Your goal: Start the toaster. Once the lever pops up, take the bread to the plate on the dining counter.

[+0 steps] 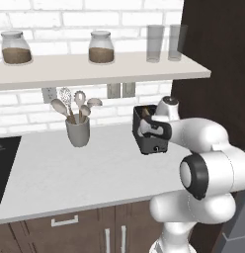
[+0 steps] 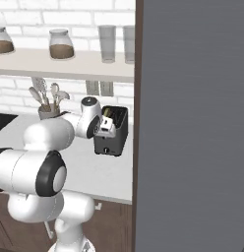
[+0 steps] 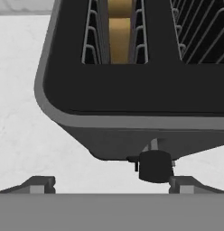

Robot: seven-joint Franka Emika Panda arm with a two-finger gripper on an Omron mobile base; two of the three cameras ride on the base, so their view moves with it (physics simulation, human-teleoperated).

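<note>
Jaws spread wide above toaster (image 3: pixel 132 99) front edge; bread (image 3: pixel 119 31) in slot just beyond.

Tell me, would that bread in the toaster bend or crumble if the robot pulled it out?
Probably stiff: the bread stands upright in its slot as a flat tan slab, without sagging. Likely light, being thin beside the toaster. It could scrape or catch on the wire guides close on both sides, so a straight lift seems safest.
</note>
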